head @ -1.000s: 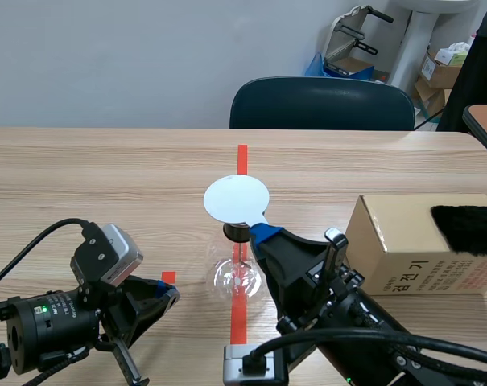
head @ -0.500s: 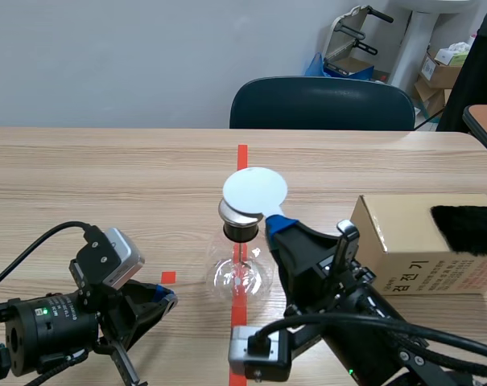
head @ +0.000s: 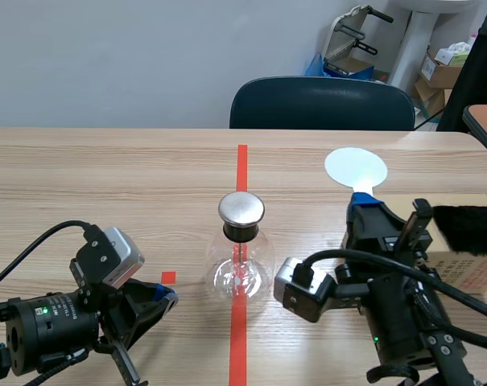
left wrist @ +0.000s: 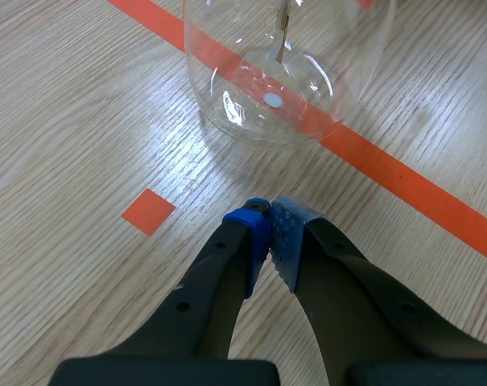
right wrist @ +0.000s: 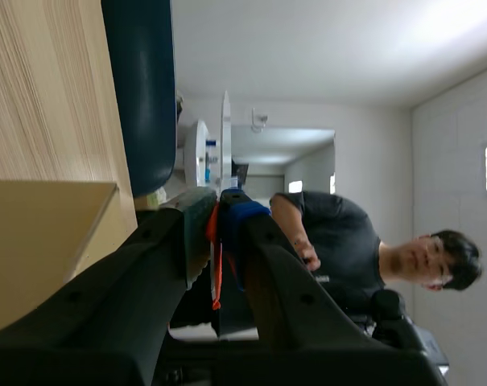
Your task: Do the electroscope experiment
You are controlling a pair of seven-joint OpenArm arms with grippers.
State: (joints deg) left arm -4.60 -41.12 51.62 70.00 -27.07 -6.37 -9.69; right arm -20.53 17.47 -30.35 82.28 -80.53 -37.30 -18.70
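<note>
Your right gripper (head: 361,203) swings the white disc (head: 355,167) off the flask's metal cap (head: 241,208), rightward over the box (head: 471,273).

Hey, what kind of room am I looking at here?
Most likely a lab or office workroom set up for a science demo: a wooden table marked with orange tape, a glass electroscope flask on it, an office chair and stored cardboard boxes in the far corner.

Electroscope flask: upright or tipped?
Upright: the flask stands on its round base, with the metal cap level on top.
</note>
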